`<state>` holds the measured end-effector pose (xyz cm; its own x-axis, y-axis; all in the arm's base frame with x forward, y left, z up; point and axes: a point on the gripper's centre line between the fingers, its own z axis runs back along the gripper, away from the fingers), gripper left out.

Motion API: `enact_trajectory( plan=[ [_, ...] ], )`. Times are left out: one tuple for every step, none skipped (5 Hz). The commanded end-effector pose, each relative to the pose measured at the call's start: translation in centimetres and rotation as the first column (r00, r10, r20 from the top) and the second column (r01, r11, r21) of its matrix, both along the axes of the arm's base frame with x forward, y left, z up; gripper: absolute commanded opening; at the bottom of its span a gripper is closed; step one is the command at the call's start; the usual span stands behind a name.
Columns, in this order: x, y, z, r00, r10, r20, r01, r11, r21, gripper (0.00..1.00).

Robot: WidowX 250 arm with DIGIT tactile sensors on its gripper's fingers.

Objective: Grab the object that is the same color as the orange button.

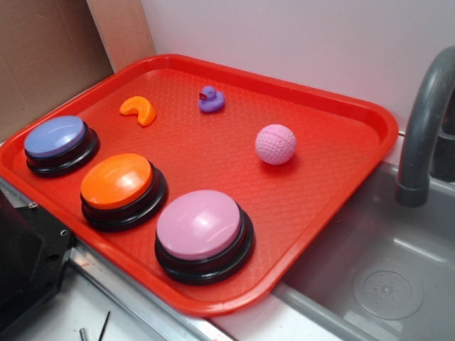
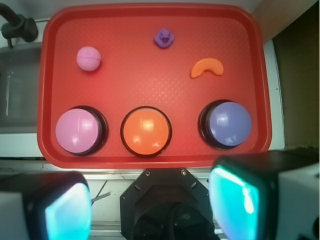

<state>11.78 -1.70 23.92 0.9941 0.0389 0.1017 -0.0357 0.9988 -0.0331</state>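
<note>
Red tray (image 2: 150,30), wrist view:

- Orange crescent (image 2: 206,67): lying at 2 o'clock from tray centre, ends pointing toward the buttons, touching nothing; bare tray showing on every side of it.
- Purple duck (image 2: 163,38): sitting at 12 o'clock near the far rim, well apart from the crescent.
- Pink ball (image 2: 88,58): resting at 10 o'clock.
- Three buttons lining the near edge: pink button (image 2: 79,130) at 8 o'clock, orange button (image 2: 146,131) at 6, blue-purple button (image 2: 229,123) at 4.
- Grey sink (image 1: 377,277) and faucet (image 1: 423,128): adjoining the ball-side rim.
- Tool (image 2: 150,207): hanging released, its two fingers (image 2: 240,200) spreading wide at the bottom of the view, outside the tray's near rim, holding nothing.
</note>
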Motion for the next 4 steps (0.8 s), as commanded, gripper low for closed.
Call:
enact_trajectory(
  plan=[
    [1.3, 0.0, -0.2, 0.999, 0.044, -0.008, -0.044, 0.999, 0.0, 1.0],
    [2.5, 0.2, -1.0, 0.992, 0.122, -0.016, -0.122, 0.993, -0.005, 1.0],
    [3.6, 1.2, -2.2, 0.933, 0.359, 0.031, -0.351, 0.925, -0.141, 1.0],
    [5.5, 2.0, -4.3, 0.86, 0.51, 0.016, -0.502, 0.85, -0.161, 1.0]
  ],
)
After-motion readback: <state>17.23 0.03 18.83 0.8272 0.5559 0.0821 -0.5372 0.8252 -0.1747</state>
